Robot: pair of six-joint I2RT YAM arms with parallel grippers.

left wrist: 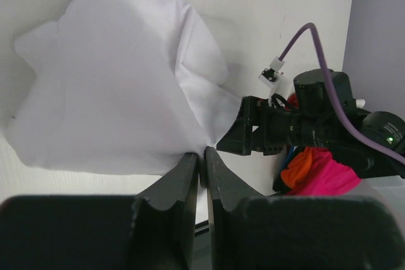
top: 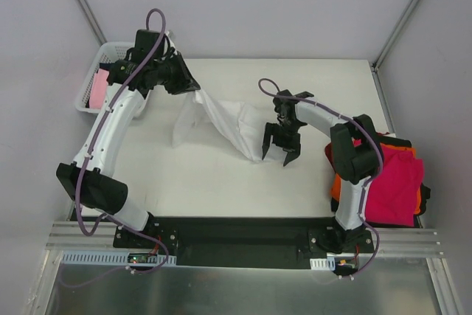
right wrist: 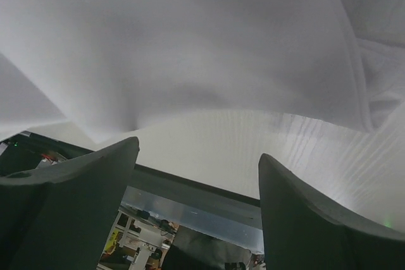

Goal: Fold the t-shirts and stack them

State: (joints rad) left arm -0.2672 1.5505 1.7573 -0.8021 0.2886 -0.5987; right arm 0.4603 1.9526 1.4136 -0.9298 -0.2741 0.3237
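item: white t-shirt point(top: 221, 125), one piece. location: it was found draped mid-table point(top: 221, 189), one edge raised toward the far left. left gripper point(top: 192, 88): fingers were seen pinched together on that raised edge. right gripper point(top: 280, 154): jaws were seen wide apart at the shirt's near-right end, nothing clamped. handling, as judged: light, limp, easily creased; best taken at a hem corner.
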